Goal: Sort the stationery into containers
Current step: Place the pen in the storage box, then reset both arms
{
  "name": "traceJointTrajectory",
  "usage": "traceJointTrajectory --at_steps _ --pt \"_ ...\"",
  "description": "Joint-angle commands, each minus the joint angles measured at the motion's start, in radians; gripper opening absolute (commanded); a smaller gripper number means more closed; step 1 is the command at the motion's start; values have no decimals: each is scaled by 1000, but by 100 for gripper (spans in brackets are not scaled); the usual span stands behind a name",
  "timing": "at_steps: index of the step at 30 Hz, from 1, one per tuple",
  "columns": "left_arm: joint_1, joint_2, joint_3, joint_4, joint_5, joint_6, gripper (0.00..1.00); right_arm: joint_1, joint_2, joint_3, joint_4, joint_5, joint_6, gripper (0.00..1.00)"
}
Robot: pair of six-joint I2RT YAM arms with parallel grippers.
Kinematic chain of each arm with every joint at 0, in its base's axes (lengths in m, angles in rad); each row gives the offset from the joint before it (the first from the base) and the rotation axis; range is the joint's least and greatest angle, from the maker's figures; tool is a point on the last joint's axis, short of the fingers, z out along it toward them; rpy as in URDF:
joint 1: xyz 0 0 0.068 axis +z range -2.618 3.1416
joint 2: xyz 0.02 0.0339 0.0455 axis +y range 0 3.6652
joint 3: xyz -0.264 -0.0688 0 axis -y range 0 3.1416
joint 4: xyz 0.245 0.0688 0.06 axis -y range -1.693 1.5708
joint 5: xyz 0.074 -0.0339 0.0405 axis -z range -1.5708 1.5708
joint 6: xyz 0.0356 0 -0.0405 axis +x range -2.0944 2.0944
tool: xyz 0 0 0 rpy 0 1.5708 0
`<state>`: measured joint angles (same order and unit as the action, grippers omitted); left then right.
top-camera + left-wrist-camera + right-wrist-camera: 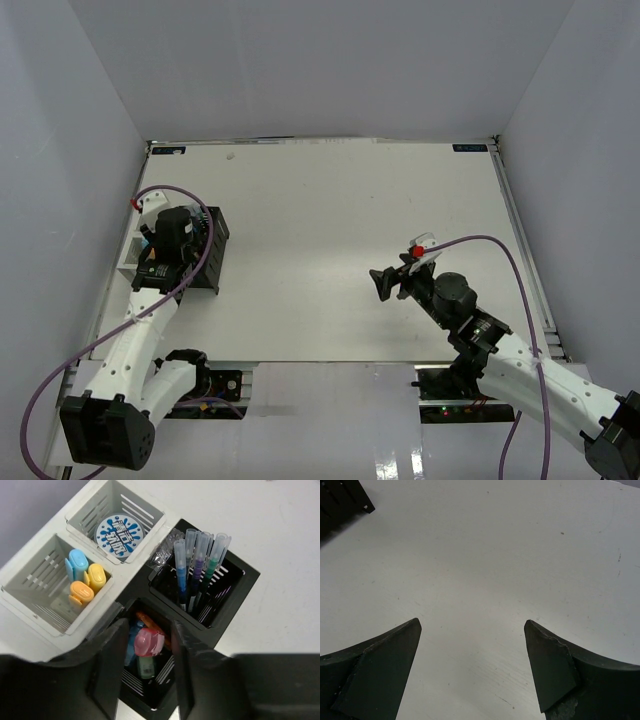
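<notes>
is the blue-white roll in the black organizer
No, the roll lies in one compartment of the white tray, beside the black organizer.

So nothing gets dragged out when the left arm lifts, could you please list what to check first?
1. Left end effector open: ok.
2. Pink marker apart from both fingers: ok.
3. Pink marker fully settled in black organizer: cannot tell.
4. Pens upright in their own compartment: ok.
5. Roll flat in white tray: ok.
6. Right end effector open above bare table: ok.
</notes>
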<state>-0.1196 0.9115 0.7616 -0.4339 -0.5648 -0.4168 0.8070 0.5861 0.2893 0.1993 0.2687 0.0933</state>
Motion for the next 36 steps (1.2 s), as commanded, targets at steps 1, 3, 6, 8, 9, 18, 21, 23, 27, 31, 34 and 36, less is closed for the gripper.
traceJointTrajectory --at_steps 1,3,6,8,9,18,21,23,27,31,34,36 --pt "6 -23 -5 23 22 4 57 -2 -15 8 22 32 -9 90" --pt "6 -34 1 20 31 6 67 -2 -28 19 8 32 -9 90" --pt "6 -62 10 6 55 4 81 -2 -48 53 -41 44 -3 90" --pt "8 -92 36 -20 86 9 91 -2 -68 102 -92 61 14 90" --pt "6 -106 47 -29 103 9 91 -2 -77 102 -113 69 14 90" --pt "5 -343 286 -239 327 121 98 -2 -207 346 -461 178 45 90" --pt "5 -419 332 -311 382 150 98 0 -270 408 -558 191 31 90" --pt "3 -483 370 -373 431 158 98 -2 -321 442 -607 210 16 90" --pt "-69 -542 407 -483 434 133 98 -2 -408 461 -714 270 -7 90" --pt "-153 -615 392 -565 383 87 98 0 -529 435 -738 279 -24 90" --pt "-195 -681 381 -601 341 59 98 0 -610 400 -730 259 -27 90" --pt "-209 -717 378 -623 312 41 98 0 -635 380 -727 264 -21 90"
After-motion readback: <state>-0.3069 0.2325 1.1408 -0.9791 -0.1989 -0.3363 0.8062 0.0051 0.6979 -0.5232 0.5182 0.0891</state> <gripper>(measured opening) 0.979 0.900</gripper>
